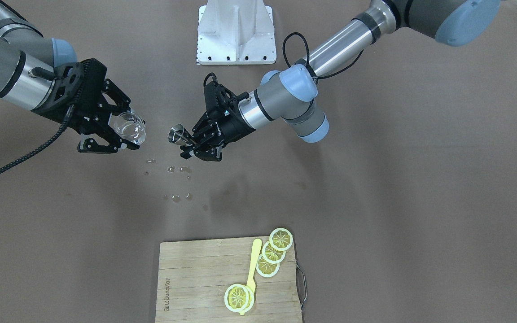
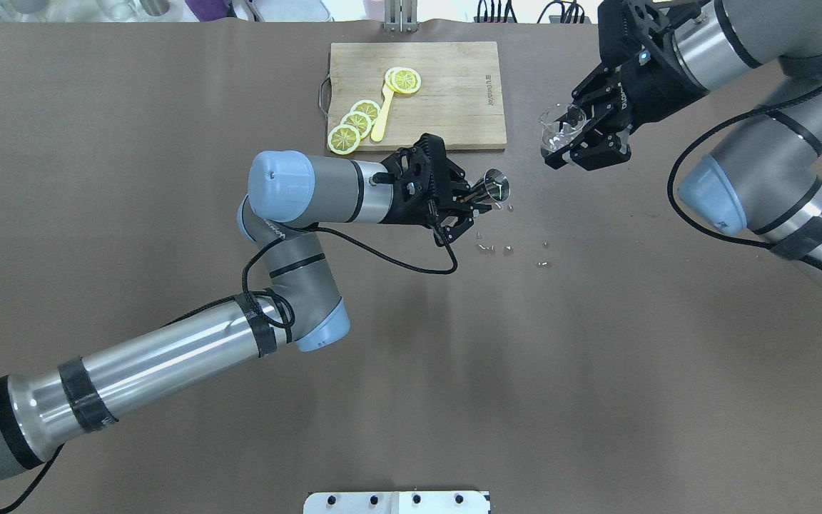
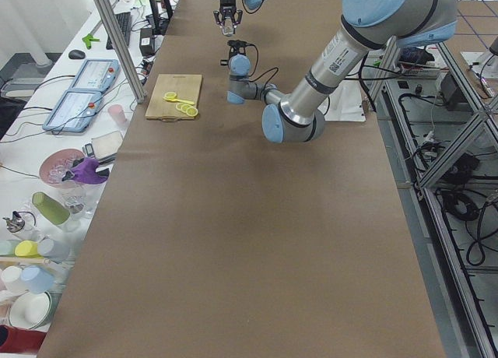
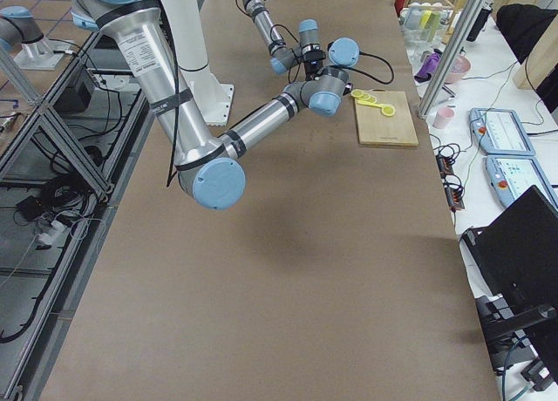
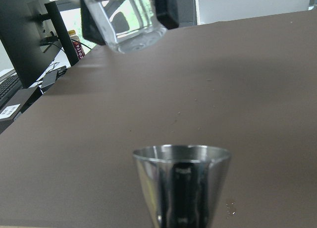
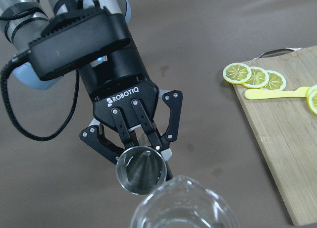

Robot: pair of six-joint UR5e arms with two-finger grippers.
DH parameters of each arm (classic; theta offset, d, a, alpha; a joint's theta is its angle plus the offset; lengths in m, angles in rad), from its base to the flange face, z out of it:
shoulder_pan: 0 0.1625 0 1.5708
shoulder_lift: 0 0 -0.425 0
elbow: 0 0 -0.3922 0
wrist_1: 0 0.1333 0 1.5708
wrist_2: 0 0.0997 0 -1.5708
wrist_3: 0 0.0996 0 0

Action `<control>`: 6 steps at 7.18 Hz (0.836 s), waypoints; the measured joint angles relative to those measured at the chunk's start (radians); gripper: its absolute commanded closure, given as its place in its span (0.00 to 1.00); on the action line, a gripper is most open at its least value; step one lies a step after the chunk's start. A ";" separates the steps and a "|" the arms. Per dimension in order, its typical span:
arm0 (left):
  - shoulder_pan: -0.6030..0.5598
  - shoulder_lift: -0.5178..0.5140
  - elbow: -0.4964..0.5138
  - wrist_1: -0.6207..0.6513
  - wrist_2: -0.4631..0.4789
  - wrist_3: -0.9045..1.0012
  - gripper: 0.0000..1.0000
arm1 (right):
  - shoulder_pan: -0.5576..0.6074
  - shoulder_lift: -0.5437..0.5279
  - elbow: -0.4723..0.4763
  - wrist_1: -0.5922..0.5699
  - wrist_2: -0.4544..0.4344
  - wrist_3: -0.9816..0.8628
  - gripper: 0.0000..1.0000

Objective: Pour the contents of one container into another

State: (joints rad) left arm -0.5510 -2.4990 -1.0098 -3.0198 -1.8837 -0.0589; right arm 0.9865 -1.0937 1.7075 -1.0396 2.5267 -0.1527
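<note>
My left gripper (image 2: 479, 196) is shut on a small steel jigger (image 2: 494, 185), held above the table with its wide mouth turned toward the right arm. The jigger's rim fills the bottom of the left wrist view (image 5: 181, 181). My right gripper (image 2: 576, 139) is shut on a clear glass beaker (image 2: 558, 128), raised and tilted a little toward the jigger. A gap separates the two containers. In the front view the beaker (image 1: 130, 125) is left of the jigger (image 1: 177, 133). The right wrist view shows the beaker's rim (image 6: 183, 208) just beside the jigger's mouth (image 6: 140, 171).
Water droplets (image 2: 496, 248) lie on the brown table beneath the two grippers. A wooden cutting board (image 2: 454, 93) with lemon slices (image 2: 356, 121) and a yellow spoon (image 2: 381, 118) sits on the far side. The white robot base (image 1: 236, 33) stands behind.
</note>
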 measured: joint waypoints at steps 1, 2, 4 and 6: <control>0.000 0.001 0.000 -0.010 0.000 -0.012 1.00 | -0.016 0.001 0.014 -0.048 -0.014 -0.020 1.00; 0.000 0.002 0.000 -0.018 0.000 -0.024 1.00 | -0.035 0.001 0.029 -0.097 -0.032 -0.038 1.00; -0.001 0.004 0.000 -0.026 0.001 -0.037 1.00 | -0.073 0.003 0.070 -0.218 -0.074 -0.093 1.00; -0.001 0.004 0.000 -0.028 0.001 -0.039 1.00 | -0.099 0.011 0.108 -0.345 -0.110 -0.158 1.00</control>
State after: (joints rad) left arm -0.5522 -2.4945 -1.0094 -3.0477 -1.8823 -0.0979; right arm 0.8878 -1.0824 1.8151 -1.3844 2.4168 -0.3112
